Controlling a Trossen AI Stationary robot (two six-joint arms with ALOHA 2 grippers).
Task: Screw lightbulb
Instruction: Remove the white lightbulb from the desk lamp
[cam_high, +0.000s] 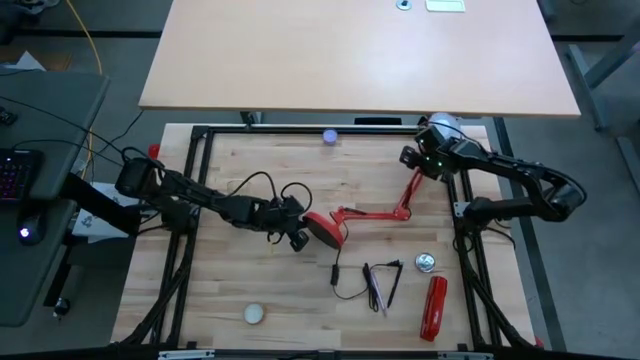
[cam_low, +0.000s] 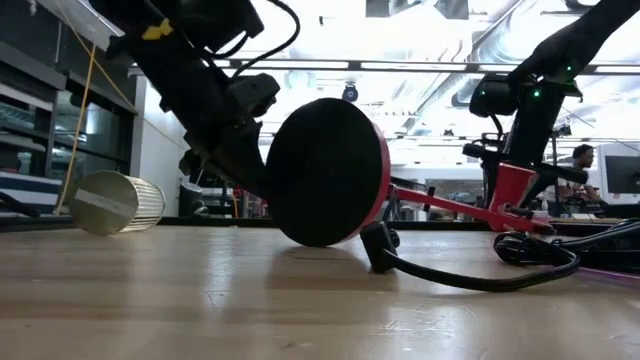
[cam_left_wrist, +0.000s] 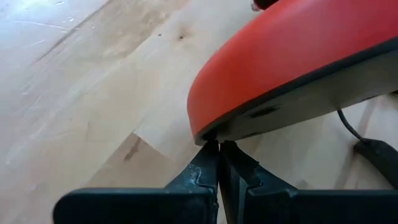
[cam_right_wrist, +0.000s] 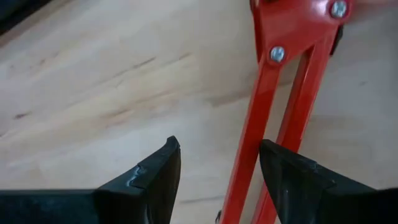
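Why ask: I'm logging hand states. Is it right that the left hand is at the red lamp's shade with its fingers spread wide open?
Not quite. The left hand is at the red lamp's shade, but its fingers are shut, pressed together at the shade's rim. The left wrist view shows it.

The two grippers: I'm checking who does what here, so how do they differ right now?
The left gripper is shut, fingertips at the rim of the red lamp shade; the right gripper stands open, astride the lamp's red arm. Left sits mid-table, right near the far edge. Both are dark and two-fingered.
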